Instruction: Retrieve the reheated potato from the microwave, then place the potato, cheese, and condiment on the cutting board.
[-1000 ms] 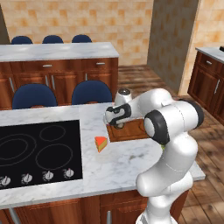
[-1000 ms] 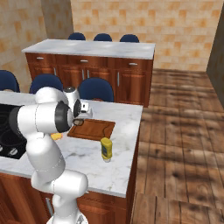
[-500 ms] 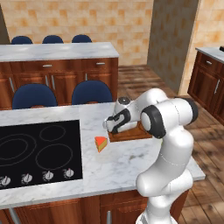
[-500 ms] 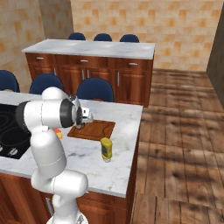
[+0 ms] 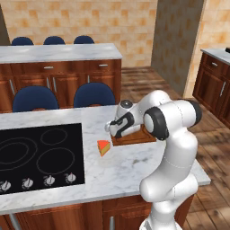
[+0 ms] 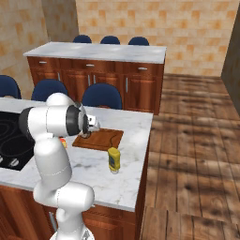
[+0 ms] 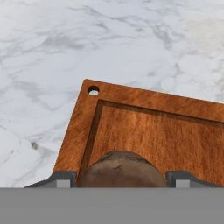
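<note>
My gripper (image 5: 113, 129) hovers low over the left end of the reddish-brown cutting board (image 5: 136, 136), shut on the potato. In the hand view the dark brown potato (image 7: 120, 170) sits between the two fingertips, just above the cutting board (image 7: 166, 135) near the corner with the hanging hole. The cheese (image 5: 103, 147), an orange wedge with a red rind, lies on the marble left of the board. The yellow condiment (image 6: 113, 160) bottle stands upright on the counter in front of the cutting board (image 6: 105, 138). The gripper (image 6: 89, 129) is over the board's left edge. The microwave is out of view.
A black glass cooktop (image 5: 36, 152) with a row of knobs takes up the counter's left side. Blue chairs (image 5: 93, 95) stand behind the island, and a second counter (image 5: 58, 53) lies beyond them. The counter's right edge (image 6: 145, 154) drops to the wooden floor.
The arm has folded in and brought the gripper with the potato down and slightly forward, closer to the board's left end. Cheese and condiment have not moved.
</note>
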Motion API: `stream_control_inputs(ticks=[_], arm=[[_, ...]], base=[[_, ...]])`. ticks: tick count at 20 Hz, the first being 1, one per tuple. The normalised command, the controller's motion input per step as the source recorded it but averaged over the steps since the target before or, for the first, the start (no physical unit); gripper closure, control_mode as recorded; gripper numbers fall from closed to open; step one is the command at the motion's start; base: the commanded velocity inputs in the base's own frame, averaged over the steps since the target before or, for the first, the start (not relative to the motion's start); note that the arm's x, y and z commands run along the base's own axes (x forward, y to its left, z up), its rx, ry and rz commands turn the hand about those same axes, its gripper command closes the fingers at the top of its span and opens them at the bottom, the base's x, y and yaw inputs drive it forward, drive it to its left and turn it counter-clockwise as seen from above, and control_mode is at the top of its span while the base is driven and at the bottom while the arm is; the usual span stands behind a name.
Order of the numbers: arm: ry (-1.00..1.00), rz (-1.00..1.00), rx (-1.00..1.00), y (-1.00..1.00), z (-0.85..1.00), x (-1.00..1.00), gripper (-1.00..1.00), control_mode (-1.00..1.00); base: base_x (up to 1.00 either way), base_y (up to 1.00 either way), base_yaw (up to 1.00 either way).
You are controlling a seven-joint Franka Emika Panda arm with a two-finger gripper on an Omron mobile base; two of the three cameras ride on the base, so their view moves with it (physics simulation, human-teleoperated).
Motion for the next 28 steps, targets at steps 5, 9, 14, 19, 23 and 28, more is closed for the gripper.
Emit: stream_control_inputs(ticks=[5,9,14,19,23,28], arm=[[0.02,0.00,0.00,-0.04,-0.23,0.00,-1.00,-1.00],[0.00,0.00,0.02,-0.03,-0.02,0.00,-1.00,-1.00],[0.00,0.00,0.02,0.00,0.00,-0.06,-1.00,-1.00],[0.00,-0.03,0.00,-0.07,0.09,-0.04,-1.00,-1.00],[0.00,-0.02,0.00,-0.03,0.18,0.00,-1.00,-1.00],[0.00,-0.03,0.00,0.00,0.31,-0.03,-1.00,-1.00]], base=[[0.00,0.00,0.00],[0.00,0.00,0.00],[0.00,0.00,0.00],[0.00,0.00,0.00],[0.00,0.00,0.00],[0.00,0.00,0.00]])
